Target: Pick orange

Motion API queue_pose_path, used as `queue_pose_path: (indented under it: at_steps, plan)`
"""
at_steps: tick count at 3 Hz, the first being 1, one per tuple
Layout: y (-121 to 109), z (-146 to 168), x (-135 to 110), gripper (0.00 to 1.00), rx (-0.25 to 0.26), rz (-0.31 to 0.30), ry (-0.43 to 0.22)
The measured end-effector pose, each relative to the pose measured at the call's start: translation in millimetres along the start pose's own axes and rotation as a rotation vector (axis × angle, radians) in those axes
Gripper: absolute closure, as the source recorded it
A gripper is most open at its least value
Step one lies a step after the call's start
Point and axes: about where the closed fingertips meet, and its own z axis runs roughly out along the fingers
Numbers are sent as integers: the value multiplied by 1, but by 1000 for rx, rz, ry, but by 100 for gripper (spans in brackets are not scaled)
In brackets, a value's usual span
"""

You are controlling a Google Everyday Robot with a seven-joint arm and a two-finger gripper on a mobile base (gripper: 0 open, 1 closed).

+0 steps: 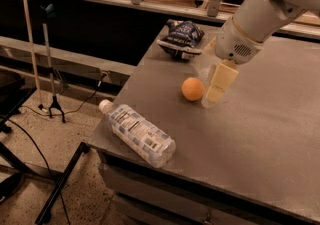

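The orange point(193, 89) is a small round fruit lying on the grey table point(260, 134), near its left middle. My gripper point(216, 89) hangs down from the white arm point(260, 14), which comes in from the upper right. The gripper's cream-coloured tip is low over the table, right next to the orange on its right side. I cannot tell whether it touches the fruit. Nothing is held.
A clear plastic bottle point(140, 133) with a white cap lies on its side at the table's front left corner. A dark snack bag point(182, 36) lies at the far left edge. A railing and shelf run behind the table. Stands and cables are on the floor at the left.
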Motion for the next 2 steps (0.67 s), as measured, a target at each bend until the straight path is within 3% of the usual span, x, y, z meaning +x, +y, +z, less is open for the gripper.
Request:
queue_pose_path:
  at_steps: [2]
  plan:
    - [2, 49, -13, 0, -81, -16, -34]
